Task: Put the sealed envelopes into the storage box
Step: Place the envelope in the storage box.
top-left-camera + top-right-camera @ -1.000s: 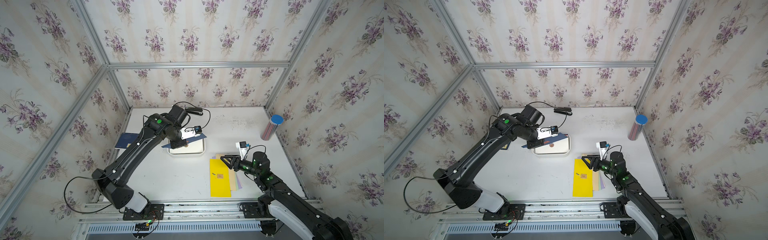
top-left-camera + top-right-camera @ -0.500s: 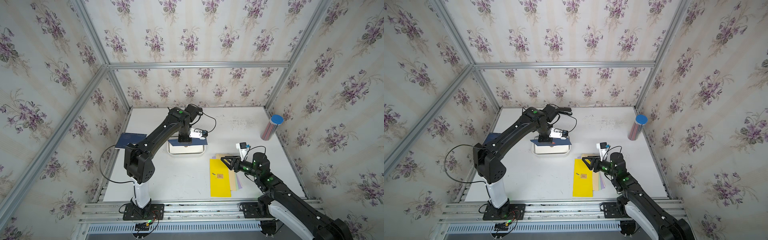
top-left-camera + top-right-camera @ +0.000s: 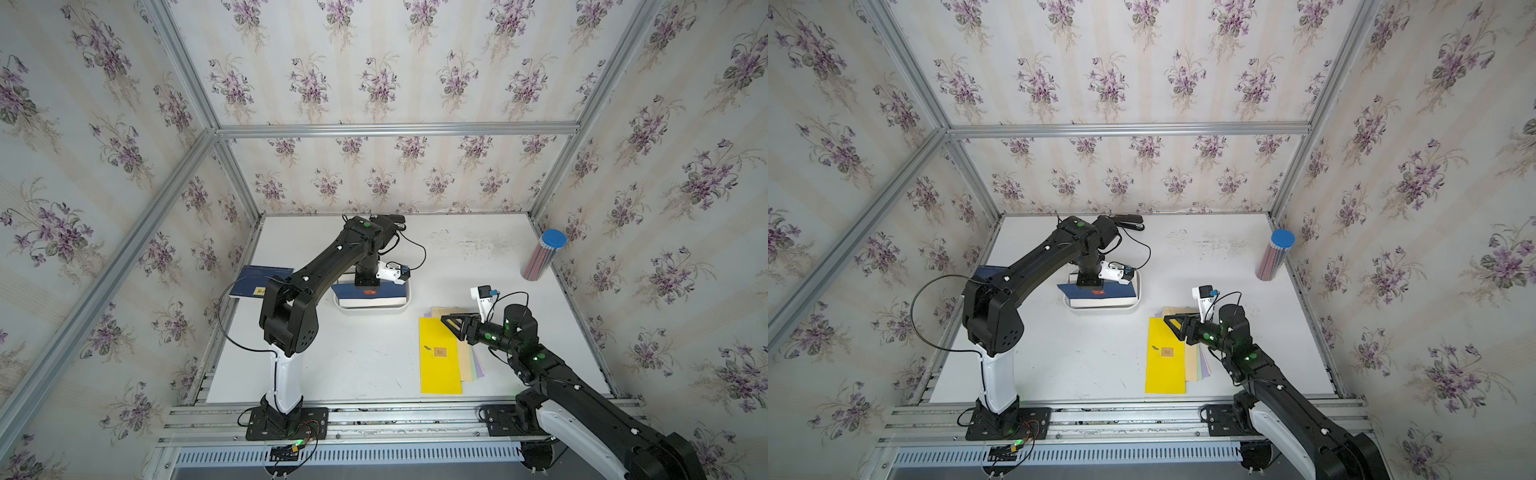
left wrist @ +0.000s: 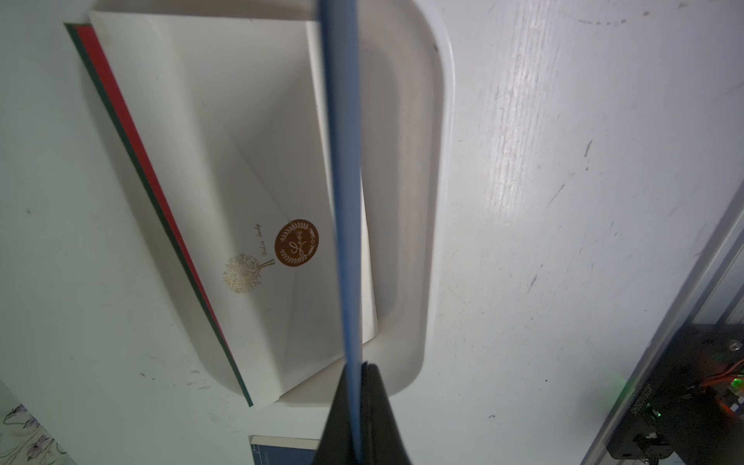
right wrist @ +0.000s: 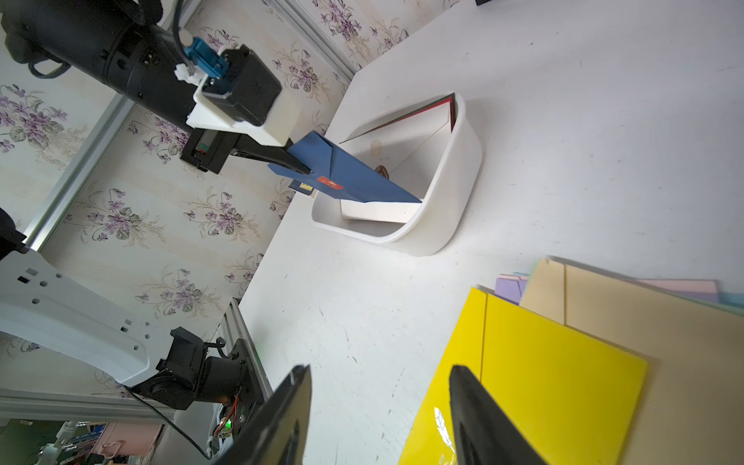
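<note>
My left gripper [image 4: 360,366] is shut on one edge of a navy envelope [image 5: 354,177] and holds it over the white storage box [image 3: 405,305]. The envelope slopes down, its low end inside the box's rim [image 5: 443,225]. In the left wrist view it shows edge-on as a blue strip [image 4: 346,201]. A cream envelope [image 4: 249,161] with a brown seal lies in the box, on top of red and green ones [image 4: 133,133]. My right gripper [image 5: 380,374] is open and empty, over the far end of a yellow envelope [image 3: 440,361] that tops a fanned pile.
Tan [image 5: 644,322], lilac [image 5: 509,290] and pink envelopes stick out under the yellow one. A dark blue book [image 3: 257,282] lies at the table's left edge. A blue-lidded pencil tube [image 3: 542,255] stands at the back right. A black object [image 3: 392,218] lies by the back wall.
My left arm has stayed over the box, turning the navy envelope square with it and lowering it. The right arm has stayed still.
</note>
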